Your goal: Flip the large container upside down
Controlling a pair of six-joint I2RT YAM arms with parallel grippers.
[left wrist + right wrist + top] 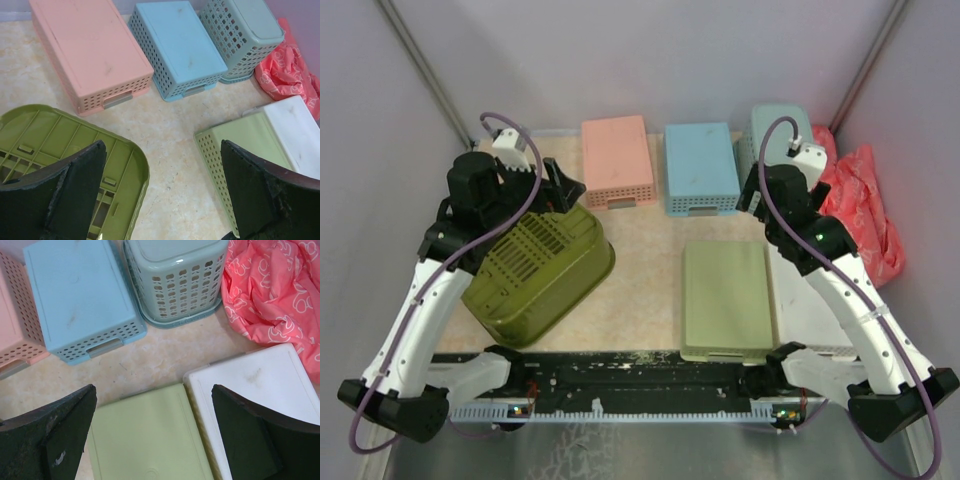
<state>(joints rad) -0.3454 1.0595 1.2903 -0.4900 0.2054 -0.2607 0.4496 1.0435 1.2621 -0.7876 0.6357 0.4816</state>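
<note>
The large container (540, 265) is a deep olive-green tub at the left of the table, lying with its slotted base facing up and slightly tilted. In the left wrist view its ribbed base (55, 140) fills the lower left. My left gripper (560, 190) hovers just above the tub's far edge. It is open, its jaws (162, 145) wide apart with nothing held between them. One dark finger (75, 190) overlaps the tub's base in that view. My right gripper (755, 195) is open too, hanging above the right side; nothing sits between its jaws (153, 390).
Along the back stand a pink basket (617, 162), a blue basket (701, 168) and a pale teal perforated basket (782, 130), all base up. A light-green tray (725, 300) and a white tray (810, 310) lie at the right. A red-pink cloth (860, 200) is bunched at the right wall.
</note>
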